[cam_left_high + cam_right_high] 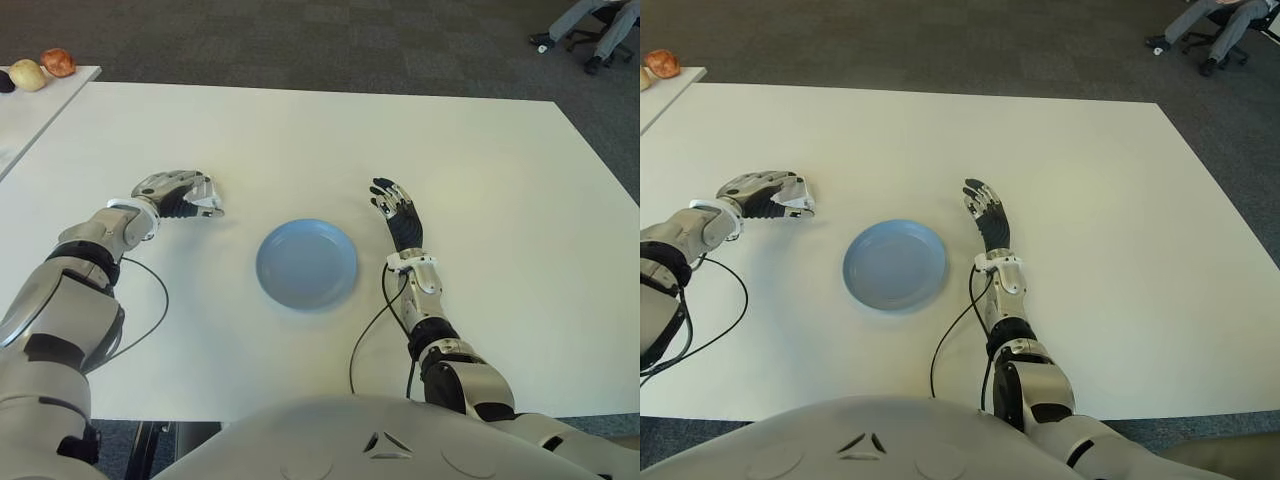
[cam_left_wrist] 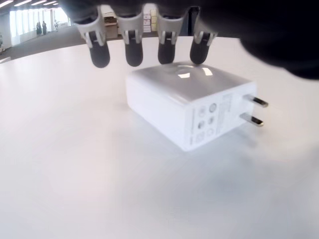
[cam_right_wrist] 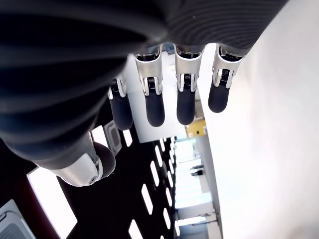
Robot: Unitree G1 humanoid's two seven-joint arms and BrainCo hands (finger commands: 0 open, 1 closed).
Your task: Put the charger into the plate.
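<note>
The white charger (image 2: 184,107) lies flat on the white table (image 1: 480,180), its two prongs pointing sideways. My left hand (image 1: 188,194) is cupped over it, left of the blue plate (image 1: 306,264). In the left wrist view the fingertips (image 2: 132,55) hang just above the charger's far top edge; the thumb shows dark at the upper right and nothing is gripped. The charger's corner (image 1: 210,207) peeks out under the hand. The plate holds nothing. My right hand (image 1: 398,212) shows just right of the plate, palm facing left, fingers (image 3: 154,107) stretched out and empty.
Black cables (image 1: 372,330) trail from both wrists over the table's near part. A side table (image 1: 30,105) at the far left carries some round fruit-like items (image 1: 58,62). A seated person's legs (image 1: 590,25) show far back right.
</note>
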